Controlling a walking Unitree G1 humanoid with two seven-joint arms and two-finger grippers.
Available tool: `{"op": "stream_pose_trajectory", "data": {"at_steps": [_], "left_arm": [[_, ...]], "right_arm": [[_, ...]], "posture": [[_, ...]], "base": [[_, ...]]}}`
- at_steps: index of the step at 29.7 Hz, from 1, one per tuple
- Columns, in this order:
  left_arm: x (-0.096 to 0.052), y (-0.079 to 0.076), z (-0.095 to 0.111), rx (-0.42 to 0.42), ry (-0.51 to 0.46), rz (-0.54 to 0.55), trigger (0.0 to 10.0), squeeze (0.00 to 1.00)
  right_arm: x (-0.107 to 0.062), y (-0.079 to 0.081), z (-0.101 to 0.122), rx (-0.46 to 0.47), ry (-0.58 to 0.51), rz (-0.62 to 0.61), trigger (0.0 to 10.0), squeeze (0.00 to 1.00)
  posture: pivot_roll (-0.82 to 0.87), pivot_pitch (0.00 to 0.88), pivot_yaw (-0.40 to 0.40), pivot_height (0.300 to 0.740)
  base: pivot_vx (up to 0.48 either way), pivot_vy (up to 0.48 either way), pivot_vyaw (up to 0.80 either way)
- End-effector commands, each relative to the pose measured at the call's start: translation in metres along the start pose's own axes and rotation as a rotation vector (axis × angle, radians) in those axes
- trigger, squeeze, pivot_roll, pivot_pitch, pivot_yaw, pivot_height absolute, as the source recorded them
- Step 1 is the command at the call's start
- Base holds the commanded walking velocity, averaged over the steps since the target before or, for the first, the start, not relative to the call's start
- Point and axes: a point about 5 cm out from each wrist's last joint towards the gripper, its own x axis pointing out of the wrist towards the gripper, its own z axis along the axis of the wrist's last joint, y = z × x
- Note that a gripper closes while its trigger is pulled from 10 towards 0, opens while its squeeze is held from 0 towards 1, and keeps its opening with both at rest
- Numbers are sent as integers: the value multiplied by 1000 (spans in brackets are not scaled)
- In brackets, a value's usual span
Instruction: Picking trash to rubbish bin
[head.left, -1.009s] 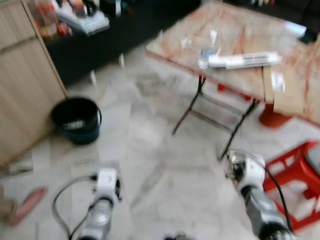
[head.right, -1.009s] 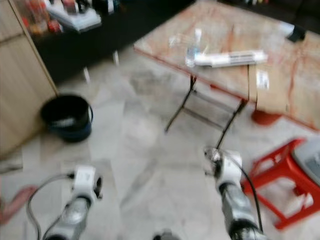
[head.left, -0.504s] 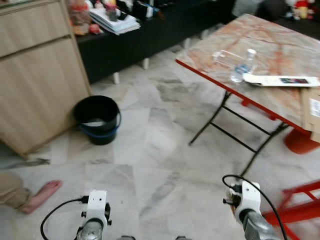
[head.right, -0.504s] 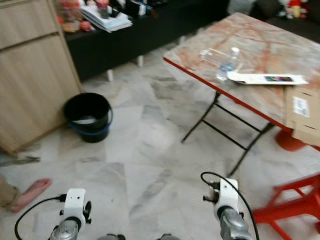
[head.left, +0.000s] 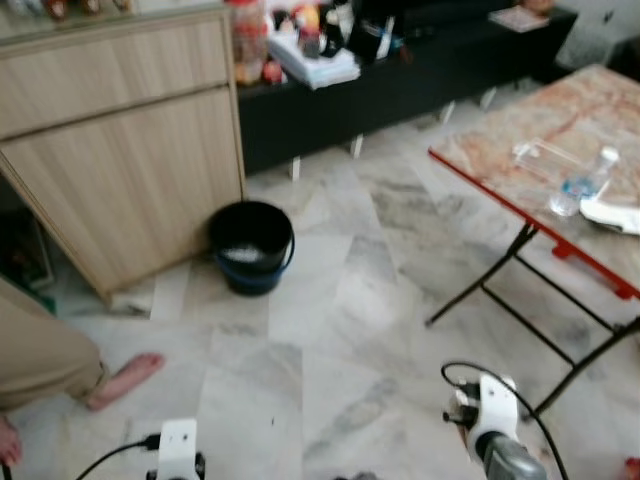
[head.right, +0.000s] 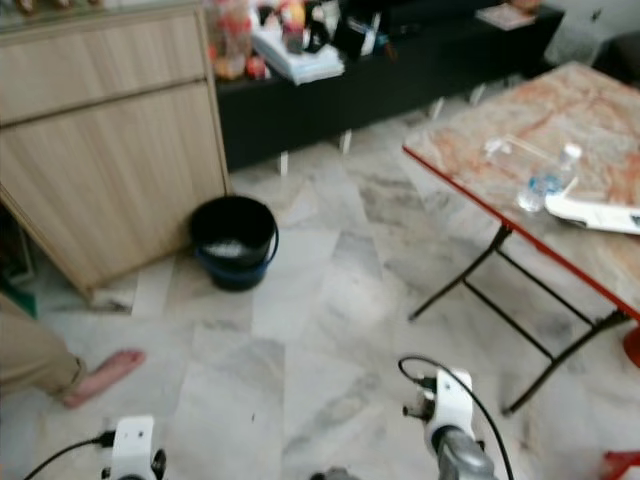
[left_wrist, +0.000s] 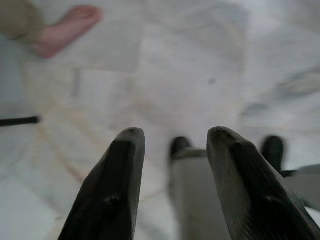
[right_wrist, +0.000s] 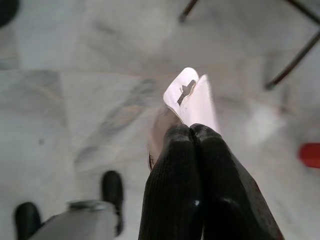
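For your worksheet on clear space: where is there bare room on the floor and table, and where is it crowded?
Bare: the floor between the bin, the table legs and a person's foot; also the tabletop's near corner. Crowded: the black shelf, and the table around the bottle.

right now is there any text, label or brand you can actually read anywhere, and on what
None can be read.
water bottle on the folding table: its blue label is too blurred.
Items on the black low cabinet, among them a stack of papers: too small and blurred.
clear wrapper held by the right gripper: no print to make out.
black bucket: no marking visible.
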Motion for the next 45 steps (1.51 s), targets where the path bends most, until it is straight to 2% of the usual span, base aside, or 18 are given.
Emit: {"op": "stream_pose_trajectory", "data": {"at_steps": [1, 5, 8, 13, 25, 28, 30, 45], "left_arm": [[-2, 9, -9, 16, 42, 20, 10000, 0], [-2, 9, -9, 14, 43, 22, 10000, 0], [-1, 8, -7, 12, 38, 23, 10000, 0], [0, 8, -3, 6, 31, 28, 10000, 0], [0, 8, -4, -1, 35, 35, 10000, 0], [0, 8, -6, -1, 41, 34, 10000, 0], [0, 8, -6, -1, 42, 34, 10000, 0], [-1, 5, -7, -8, 47, 32, 10000, 0]], "right_arm": [[1, 2, 2, -5, -1, 3, 10000, 0], [1, 3, 3, -41, -1, 5, 10000, 0], [1, 4, 3, -32, 1, 10, 10000, 0], [2, 5, 4, 16, -3, 3, 10000, 0], [1, 2, 1, 21, 7, -17, 10000, 0], [1, 0, 1, 69, 11, -18, 10000, 0], [1, -1, 2, 42, 7, -21, 10000, 0], [1, 0, 2, 59, 10, -16, 10000, 0]], "posture": [[49, 161, -129, 740], [50, 165, -134, 740], [52, 174, -137, 740], [56, 192, -139, 740], [59, 203, -142, 740], [53, 213, -144, 740], [53, 215, -144, 740], [55, 216, -153, 740]], "base": [[311, 0, 0], [308, 0, 481], [307, 0, 800], [310, 0, 0], [309, 0, 0], [309, 0, -800], [307, 0, -800], [308, 0, 0]]}}
